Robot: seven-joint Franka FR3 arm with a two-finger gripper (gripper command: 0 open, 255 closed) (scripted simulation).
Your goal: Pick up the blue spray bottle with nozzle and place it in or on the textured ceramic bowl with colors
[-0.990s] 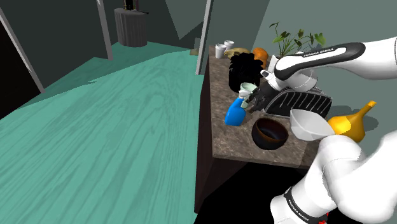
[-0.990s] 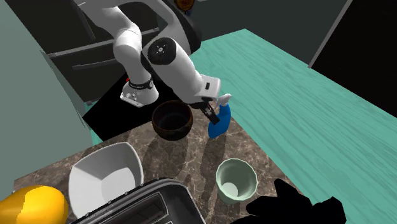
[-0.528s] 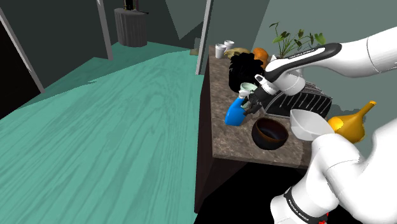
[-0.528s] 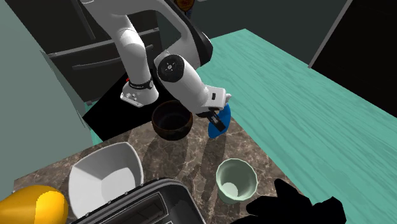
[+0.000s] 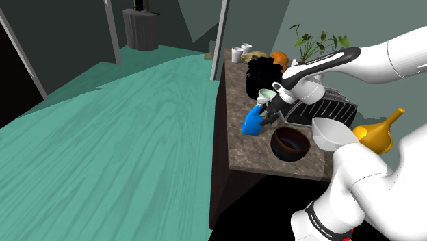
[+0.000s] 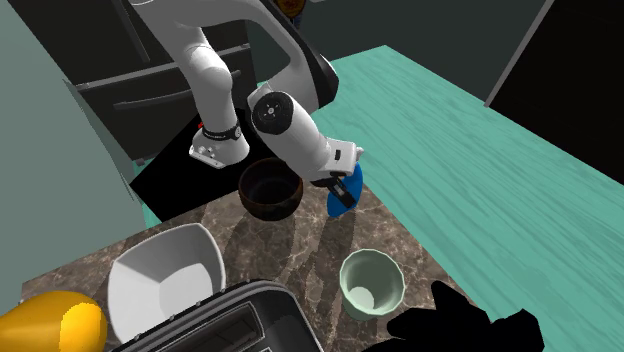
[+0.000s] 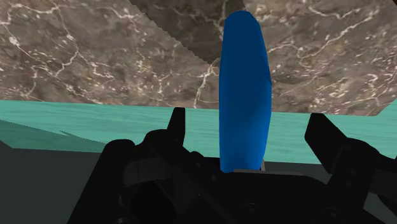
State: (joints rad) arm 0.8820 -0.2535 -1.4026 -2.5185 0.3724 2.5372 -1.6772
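You are looking at a smooth blue spray bottle (image 5: 252, 124) (image 6: 346, 192) (image 7: 245, 95) sitting at the edge of the brown marbled counter (image 5: 245, 152), between the parted jaws and touching neither. The bowl (image 5: 290, 144) (image 6: 270, 188), dark brown with a glossy inside, is standing upright and empty just beside the bottle.

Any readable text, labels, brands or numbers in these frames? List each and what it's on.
"FRANKA EMIKA": small white lettering on the black forearm strip of the arm, barely legible in the shoulder view.
White lettering on the black band near the arm's base: too small to read.
Blue spray bottle: no text visible.
Dark bowl: no text visible.
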